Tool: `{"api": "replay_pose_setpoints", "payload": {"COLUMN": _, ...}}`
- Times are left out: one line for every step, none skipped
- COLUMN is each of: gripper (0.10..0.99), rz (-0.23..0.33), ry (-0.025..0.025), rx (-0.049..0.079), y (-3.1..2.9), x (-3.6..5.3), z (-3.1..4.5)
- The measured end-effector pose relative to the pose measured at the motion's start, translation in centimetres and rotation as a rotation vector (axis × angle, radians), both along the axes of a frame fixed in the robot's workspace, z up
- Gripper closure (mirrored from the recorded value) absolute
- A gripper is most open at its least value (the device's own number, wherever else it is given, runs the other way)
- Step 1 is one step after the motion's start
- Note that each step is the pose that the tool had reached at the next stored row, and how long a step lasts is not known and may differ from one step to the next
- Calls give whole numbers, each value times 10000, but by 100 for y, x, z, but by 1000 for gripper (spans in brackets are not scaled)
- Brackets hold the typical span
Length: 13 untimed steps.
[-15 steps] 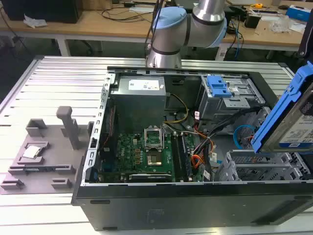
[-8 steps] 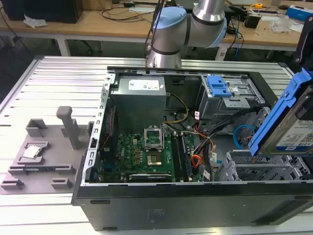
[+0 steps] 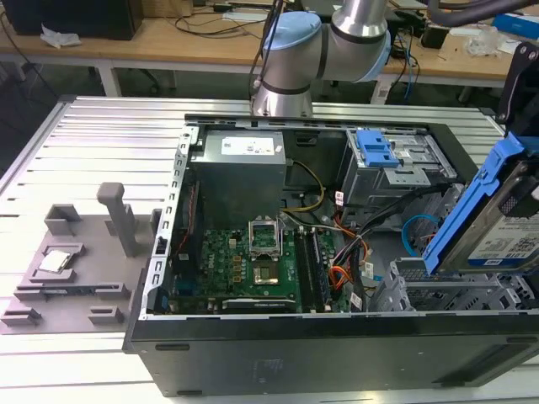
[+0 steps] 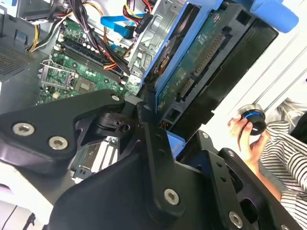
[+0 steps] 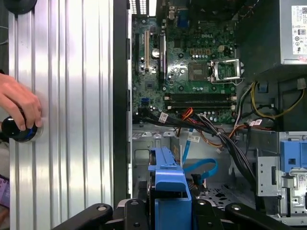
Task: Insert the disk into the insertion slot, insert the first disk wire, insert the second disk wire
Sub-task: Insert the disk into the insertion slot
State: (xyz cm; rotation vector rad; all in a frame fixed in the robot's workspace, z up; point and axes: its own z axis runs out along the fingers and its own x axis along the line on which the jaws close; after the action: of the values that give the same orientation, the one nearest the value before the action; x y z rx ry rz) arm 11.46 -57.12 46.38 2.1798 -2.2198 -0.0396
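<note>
Blue-framed disk (image 3: 504, 225) tilts in the gripper (image 5: 169, 207) above the insertion slot (image 3: 446, 292).

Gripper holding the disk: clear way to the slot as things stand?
Probably yes. The gripper holds the disk tilted just above the slot. The blue cable seems to lie beside the slot, not across it.
</note>
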Motion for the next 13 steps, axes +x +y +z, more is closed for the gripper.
{"api": "replay_pose_setpoints", "payload": {"gripper": 722, "rz": -4, "ry": 0, "rx": 1, "y": 1, "x": -9, "z": -21}}
{"api": "replay_pose_setpoints", "payload": {"gripper": 722, "rz": -1, "ry": 0, "rx": -1, "y": 6, "x": -24, "z": -40}}
{"api": "replay_pose_setpoints", "payload": {"gripper": 722, "rz": -3, "ry": 0, "rx": -1, "y": 21, "x": -52, "z": -65}}
{"api": "replay_pose_setpoints", "payload": {"gripper": 722, "rz": -7, "ry": 0, "rx": 1, "y": 45, "x": -56, "z": -90}}
{"api": "replay_pose_setpoints", "payload": {"gripper": 722, "rz": -13, "ry": 0, "rx": -1, "y": 69, "x": -56, "z": -111}}
{"api": "replay_pose_setpoints", "payload": {"gripper": 722, "rz": -21, "ry": 0, "rx": 0, "y": 99, "x": -57, "z": -139}}
{"api": "replay_pose_setpoints", "payload": {"gripper": 722, "rz": -24, "ry": 0, "rx": 1, "y": 109, "x": -58, "z": -152}}
{"api": "replay_pose_setpoints", "payload": {"gripper": 722, "rz": -25, "ry": 0, "rx": 0, "y": 113, "x": -59, "z": -163}}
{"api": "replay_pose_setpoints", "payload": {"gripper": 722, "rz": -25, "ry": 0, "rx": 1, "y": 115, "x": -63, "z": -185}}
{"api": "replay_pose_setpoints", "payload": {"gripper": 722, "rz": -25, "ry": 0, "rx": 0, "y": 116, "x": -67, "z": -206}}
{"api": "replay_pose_setpoints", "payload": {"gripper": 722, "rz": -25, "ry": 0, "rx": 1, "y": 117, "x": -82, "z": -227}}
{"api": "replay_pose_setpoints", "payload": {"gripper": 722, "rz": -25, "ry": 0, "rx": 0, "y": 125, "x": -102, "z": -250}}
{"api": "replay_pose_setpoints", "payload": {"gripper": 722, "rz": -23, "ry": -1, "rx": -2, "y": 135, "x": -102, "z": -266}}
